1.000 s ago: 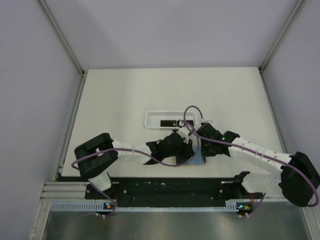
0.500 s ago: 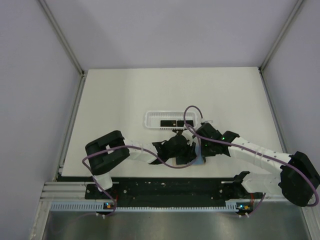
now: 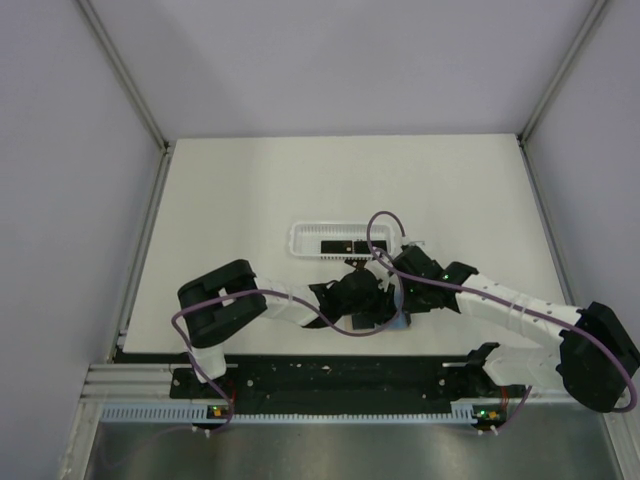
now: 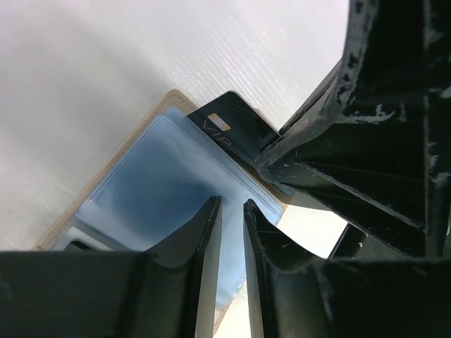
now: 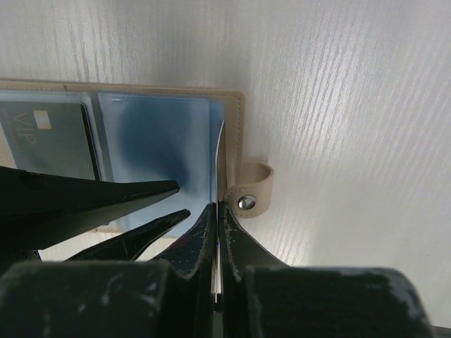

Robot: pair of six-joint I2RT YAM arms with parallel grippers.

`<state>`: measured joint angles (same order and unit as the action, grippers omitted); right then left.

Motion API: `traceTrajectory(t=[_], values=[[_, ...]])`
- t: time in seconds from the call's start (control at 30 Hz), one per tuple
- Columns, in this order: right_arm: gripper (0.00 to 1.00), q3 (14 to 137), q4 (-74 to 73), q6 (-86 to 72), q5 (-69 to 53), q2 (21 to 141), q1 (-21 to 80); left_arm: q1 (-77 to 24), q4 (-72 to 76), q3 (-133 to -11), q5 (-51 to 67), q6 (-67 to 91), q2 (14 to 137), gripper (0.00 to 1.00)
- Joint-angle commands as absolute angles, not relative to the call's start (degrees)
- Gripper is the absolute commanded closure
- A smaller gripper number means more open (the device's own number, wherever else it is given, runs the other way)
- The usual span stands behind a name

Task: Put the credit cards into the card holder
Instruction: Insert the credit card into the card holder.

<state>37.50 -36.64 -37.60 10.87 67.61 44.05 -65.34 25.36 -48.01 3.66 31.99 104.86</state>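
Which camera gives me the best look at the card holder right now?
Right wrist. It shows the card holder lying open, with blue sleeves, tan edge and snap strap. Left wrist shows one corner, with a black card there. Top external shows just a bluish sliver, mostly covered.

Saw left gripper (image 4: 231, 205) above card holder (image 4: 151, 179), jaws narrowly parted over clear blue sleeves; noted black credit card (image 4: 227, 118) marked VIP at its tan edge; found right gripper (image 4: 271, 158) against that card; glimpsed white table (image 4: 106, 56) beyond.
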Motion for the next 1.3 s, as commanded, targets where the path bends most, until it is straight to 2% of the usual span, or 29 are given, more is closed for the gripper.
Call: traceTrajectory(t=[0.0, 0.17, 0.4, 0.87, 1.27], values=[[1.0, 35.51, -37.09, -38.5, 9.67, 70.22, 43.68, -65.65, 29.36, -50.09, 5.1, 31.47, 105.47, 0.76], [1.0, 35.42, -37.0, -38.5, 9.41, 70.22, 43.68, -65.65, 29.27, -51.24, 5.36, 31.55, 107.05, 0.81], [1.0, 35.33, -37.09, -38.5, 9.32, 70.58, 43.68, -65.74, 29.44, -50.89, 5.28, 31.99, 108.02, 1.0], [1.0, 35.77, -37.09, -38.58, 9.58, 72.16, 43.68, -65.3, 24.08, -42.99, 0.79, 35.06, 106.96, 1.0], [1.0, 35.24, -37.18, -38.85, 10.2, 72.25, 43.59, -65.04, 18.55, -34.28, -6.59, 39.11, 99.59, 1.0]])
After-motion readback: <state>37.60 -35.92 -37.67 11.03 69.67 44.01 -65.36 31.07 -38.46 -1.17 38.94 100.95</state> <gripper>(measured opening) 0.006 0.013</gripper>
